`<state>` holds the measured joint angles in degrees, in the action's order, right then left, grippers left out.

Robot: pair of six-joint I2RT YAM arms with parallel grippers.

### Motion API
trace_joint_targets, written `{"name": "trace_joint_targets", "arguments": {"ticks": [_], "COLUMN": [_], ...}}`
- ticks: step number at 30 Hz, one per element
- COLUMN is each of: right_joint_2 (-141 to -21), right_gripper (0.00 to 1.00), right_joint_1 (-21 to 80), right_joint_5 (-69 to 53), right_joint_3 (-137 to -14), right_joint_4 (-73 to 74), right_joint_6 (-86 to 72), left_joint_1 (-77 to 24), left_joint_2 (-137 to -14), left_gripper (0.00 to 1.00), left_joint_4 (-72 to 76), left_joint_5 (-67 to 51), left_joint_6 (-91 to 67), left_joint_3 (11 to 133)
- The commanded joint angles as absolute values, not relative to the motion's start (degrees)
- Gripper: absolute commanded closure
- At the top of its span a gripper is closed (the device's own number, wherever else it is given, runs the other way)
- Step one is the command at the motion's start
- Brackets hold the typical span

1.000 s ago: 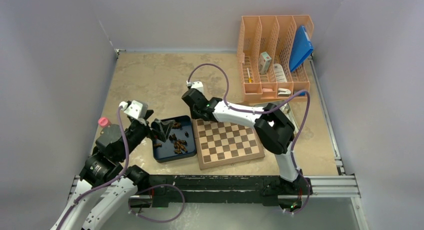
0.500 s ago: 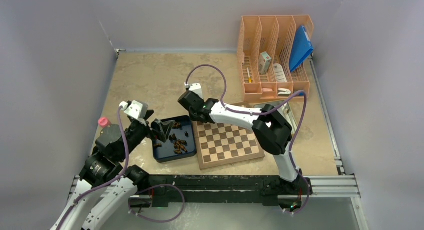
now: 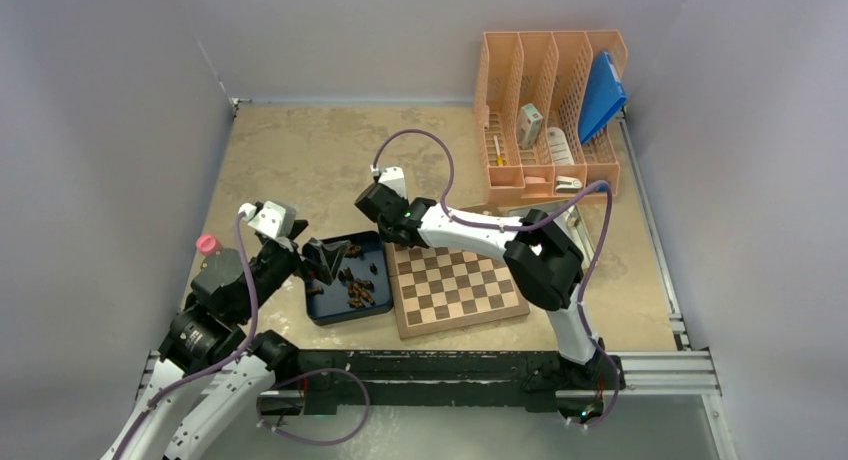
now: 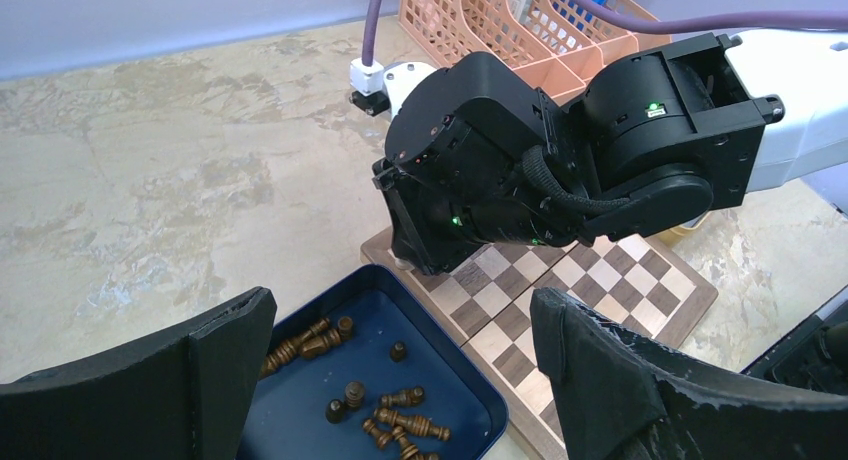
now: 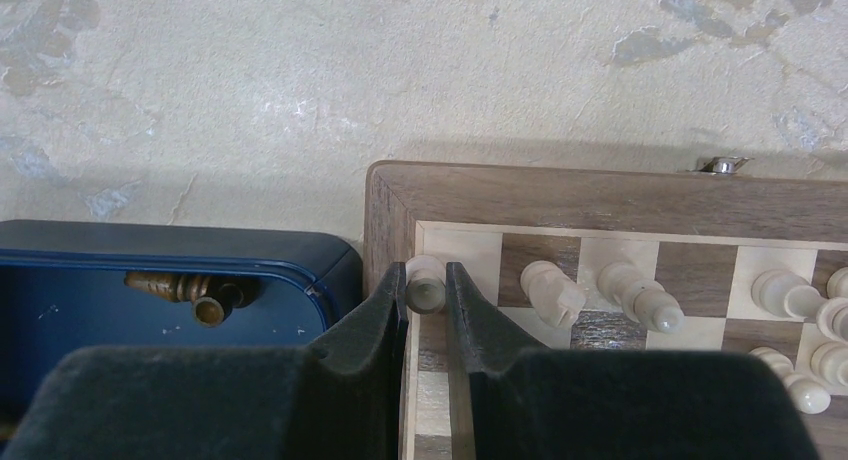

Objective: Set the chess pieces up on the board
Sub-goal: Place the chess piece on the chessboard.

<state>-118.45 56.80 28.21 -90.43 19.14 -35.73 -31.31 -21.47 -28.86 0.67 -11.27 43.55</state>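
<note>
Right tool (image 5: 426,292) grips pale piece (image 5: 427,273) at board (image 5: 600,195) corner.

Wooden board (image 5: 600,195), matt wooden piece (image 5: 427,282), glossy tray (image 5: 100,242).

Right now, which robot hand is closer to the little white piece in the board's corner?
Right. The right gripper is closed around that pale piece on the corner square. The left gripper hangs open over the blue tray, beside the board.
</note>
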Motion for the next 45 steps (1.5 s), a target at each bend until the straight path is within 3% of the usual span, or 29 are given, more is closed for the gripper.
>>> {"name": "trace_joint_targets", "arguments": {"ticks": [1,23,45], "right_joint_2": [-118.28,-116.73,-116.78], "right_gripper": [0.85,0.84,0.7], "right_joint_1": [56.69,56.6,56.69], "right_joint_5": [31.64,31.09,32.17], "right_joint_3": [-90.75,-89.23,-90.44], "right_joint_4": [22.23,22.4,21.34], "right_joint_6": [-36.9,-37.57,-36.84], "left_joint_1": [-31.44,-31.45,-31.39], "left_joint_2": [-21.14,-21.84,-21.9], "left_gripper": [0.0,0.0,0.0], "left_joint_4": [-27.86,-27.52,-27.34], "left_joint_5": [0.26,-1.42,-1.58], "left_joint_6": [-10.52,-10.2,-10.28], "left_joint_3": [44.03,44.03,43.95]}}
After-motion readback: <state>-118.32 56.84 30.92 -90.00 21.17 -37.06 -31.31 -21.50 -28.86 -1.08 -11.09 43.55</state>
